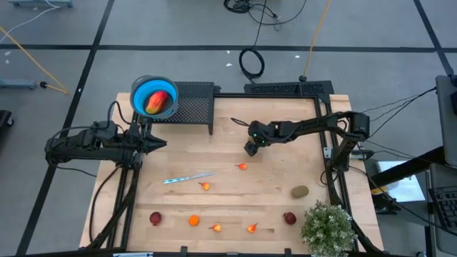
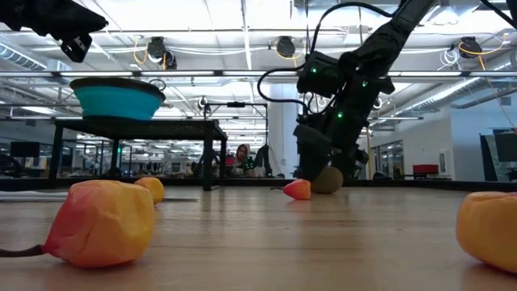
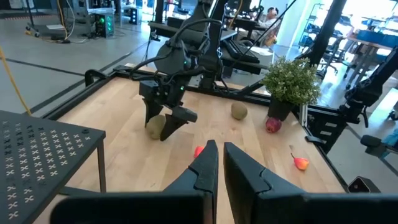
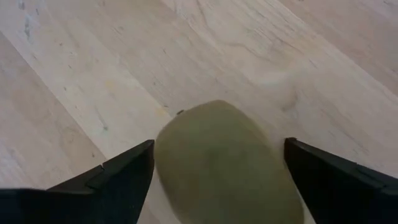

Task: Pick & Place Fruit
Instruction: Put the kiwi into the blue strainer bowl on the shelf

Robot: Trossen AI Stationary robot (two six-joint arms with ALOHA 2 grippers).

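Observation:
My right gripper (image 1: 251, 148) is open and points down over a brown oval kiwi (image 4: 224, 162) that lies on the table. Its fingers stand on either side of the kiwi, and no touch shows. The left wrist view shows the same kiwi (image 3: 155, 126) below that gripper. My left gripper (image 1: 158, 143) is shut and hovers near the table's left edge, just in front of the blue bowl (image 1: 139, 89). The bowl holds a larger orange-red fruit (image 1: 158, 102). Another kiwi (image 1: 299, 191), two dark red fruits (image 1: 155, 218) (image 1: 289, 218) and several small orange ones (image 1: 243, 166) lie scattered on the wood.
The bowl sits on a black perforated rack (image 1: 194, 100) at the table's far left. A slim silver knife (image 1: 187, 178) lies left of centre. A potted plant (image 1: 328, 227) stands at the near right corner. Bare wood lies between the two grippers.

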